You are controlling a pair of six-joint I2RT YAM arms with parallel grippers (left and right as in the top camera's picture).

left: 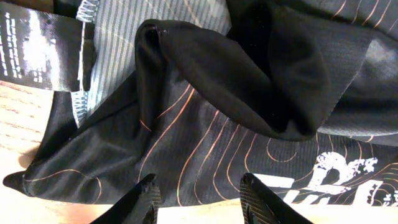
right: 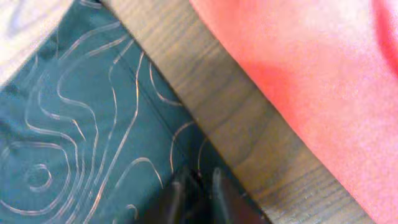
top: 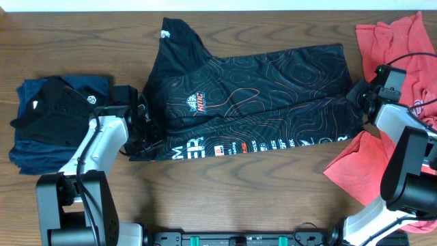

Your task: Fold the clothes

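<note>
Left gripper hovered over the black jersey with jaws apart — right gripper had jaws slightly open at that jersey's opposite edge.

White shells over black joints: left arm at eight o'clock, right arm at four. Thin black cables looping off both. Up close, dark ribbed fingers, matte and tapered.

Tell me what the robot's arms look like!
Each arm has a smooth white middle part between chunky black joints: the left arm and the right arm. Thin black cables loop along them. The fingers are black and ridged.
</note>
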